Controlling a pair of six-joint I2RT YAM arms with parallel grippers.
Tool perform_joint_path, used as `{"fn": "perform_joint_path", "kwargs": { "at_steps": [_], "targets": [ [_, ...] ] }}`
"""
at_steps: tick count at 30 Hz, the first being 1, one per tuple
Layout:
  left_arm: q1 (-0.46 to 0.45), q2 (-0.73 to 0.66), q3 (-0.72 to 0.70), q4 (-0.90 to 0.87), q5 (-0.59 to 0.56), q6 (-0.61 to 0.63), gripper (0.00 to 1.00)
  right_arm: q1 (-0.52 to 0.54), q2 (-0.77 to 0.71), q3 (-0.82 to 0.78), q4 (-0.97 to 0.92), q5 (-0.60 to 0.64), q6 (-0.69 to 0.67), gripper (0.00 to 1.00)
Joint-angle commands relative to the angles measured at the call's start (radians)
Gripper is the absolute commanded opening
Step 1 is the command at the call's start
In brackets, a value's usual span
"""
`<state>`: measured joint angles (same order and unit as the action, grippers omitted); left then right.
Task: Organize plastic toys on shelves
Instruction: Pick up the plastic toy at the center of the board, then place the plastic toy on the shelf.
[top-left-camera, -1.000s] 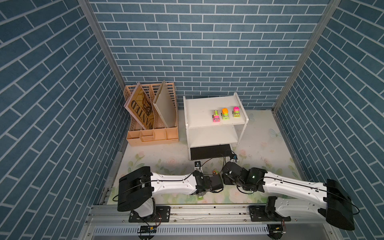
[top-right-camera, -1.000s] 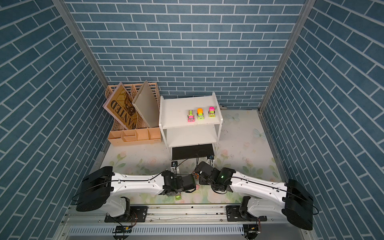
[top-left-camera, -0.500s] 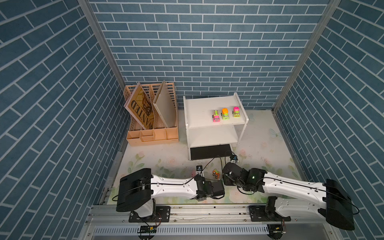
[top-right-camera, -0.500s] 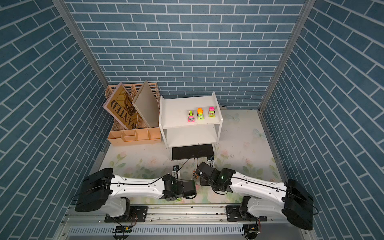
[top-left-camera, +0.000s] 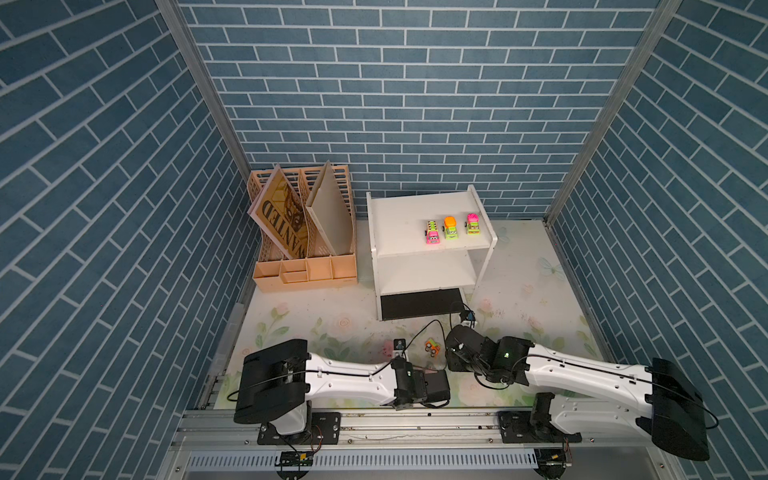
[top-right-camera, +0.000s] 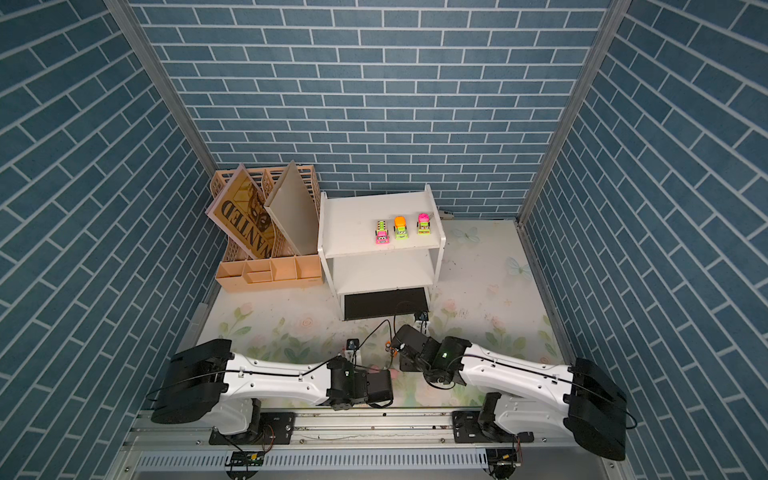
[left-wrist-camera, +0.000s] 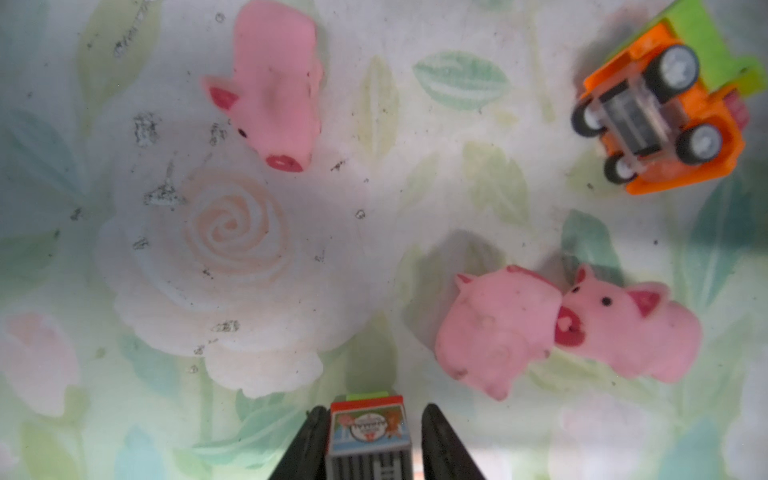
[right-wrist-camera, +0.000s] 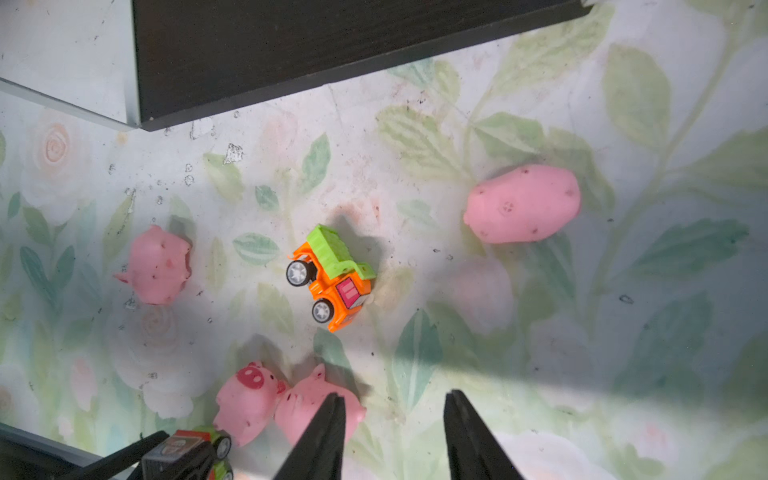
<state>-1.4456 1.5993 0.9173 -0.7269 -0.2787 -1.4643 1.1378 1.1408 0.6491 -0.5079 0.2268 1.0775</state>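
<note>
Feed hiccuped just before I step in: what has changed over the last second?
The left gripper drew back toward the robot's base, and its jaws closed on a small truck lying there. The right gripper stays open and empty. The orange truck on the table and the three trucks on the shelf unit have not moved.

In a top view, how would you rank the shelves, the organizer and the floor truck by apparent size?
1. Shelves
2. Organizer, nearly the same, so that order is unsure
3. Floor truck, by far the smallest
</note>
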Motion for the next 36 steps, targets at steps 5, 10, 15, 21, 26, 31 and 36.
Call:
{"fn": "perform_joint_path", "kwargs": {
  "at_steps": [5,10,15,21,26,31,36],
  "targets": [
    [-0.012,0.013,0.014,-0.051,-0.015,-0.013,0.24,-0.005,-0.014,-0.009,-0.017,0.005,0.017,0.43],
    [-0.014,0.003,0.069,-0.121,-0.051,-0.007,0.18,-0.004,-0.026,-0.006,-0.03,0.013,0.019,0.42],
    [-0.013,-0.058,0.229,-0.312,-0.181,0.005,0.18,-0.005,-0.039,-0.009,-0.043,0.021,0.024,0.42],
    [0.017,-0.098,0.527,-0.524,-0.345,0.088,0.18,-0.004,-0.048,-0.003,-0.061,0.032,0.023,0.42],
    [0.083,-0.053,0.829,-0.595,-0.445,0.25,0.19,-0.004,-0.045,0.012,-0.075,0.037,0.019,0.42],
    [0.175,0.041,1.107,-0.595,-0.483,0.431,0.19,-0.004,-0.047,0.019,-0.088,0.041,0.018,0.42],
    [0.258,0.149,1.372,-0.589,-0.497,0.561,0.19,-0.004,-0.053,0.024,-0.106,0.048,0.021,0.42]
  ]
}}
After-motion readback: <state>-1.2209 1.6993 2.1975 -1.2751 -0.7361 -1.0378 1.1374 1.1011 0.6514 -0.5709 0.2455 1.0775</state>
